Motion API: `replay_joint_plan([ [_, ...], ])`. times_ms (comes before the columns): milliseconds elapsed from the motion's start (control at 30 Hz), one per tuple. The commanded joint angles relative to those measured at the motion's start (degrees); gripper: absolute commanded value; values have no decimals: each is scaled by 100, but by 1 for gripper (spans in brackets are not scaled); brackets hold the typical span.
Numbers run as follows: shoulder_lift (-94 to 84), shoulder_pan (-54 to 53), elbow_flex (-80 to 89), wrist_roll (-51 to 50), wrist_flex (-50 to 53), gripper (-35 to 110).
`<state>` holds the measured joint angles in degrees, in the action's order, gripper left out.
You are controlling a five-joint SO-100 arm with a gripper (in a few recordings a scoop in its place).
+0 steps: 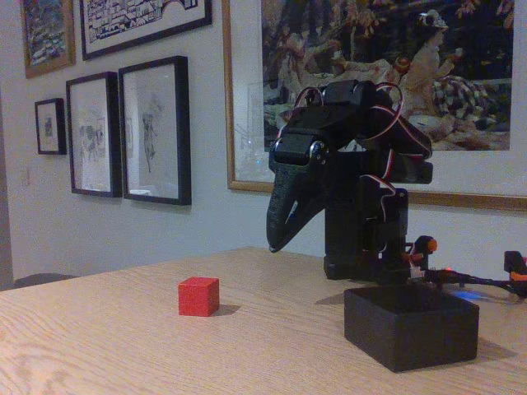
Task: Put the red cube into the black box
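Fixed view: pincer [276,240] pressed together, hanging over the counter [123,346]. Red cube [198,296] down-left of it. Black box [410,325] down-right, apart.

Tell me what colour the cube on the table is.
Bright red; the cube shows clearly in the fixed view, sitting on the wooden table.
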<state>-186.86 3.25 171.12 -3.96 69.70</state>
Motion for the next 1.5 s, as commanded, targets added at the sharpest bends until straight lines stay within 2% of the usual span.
replay_joint_plan([
  [0, -105, -105, 26, -123, 35, -35],
  [400, -105, -105, 26, -105, 35, -33],
  [567, -105, 53, 26, 35, 26, -23],
  [1167, -105, -79, 26, 88, 26, -25],
  [1300, -105, -44, 26, 132, 26, -21],
  [1467, -105, 290, 79, -369, -264, -10],
])
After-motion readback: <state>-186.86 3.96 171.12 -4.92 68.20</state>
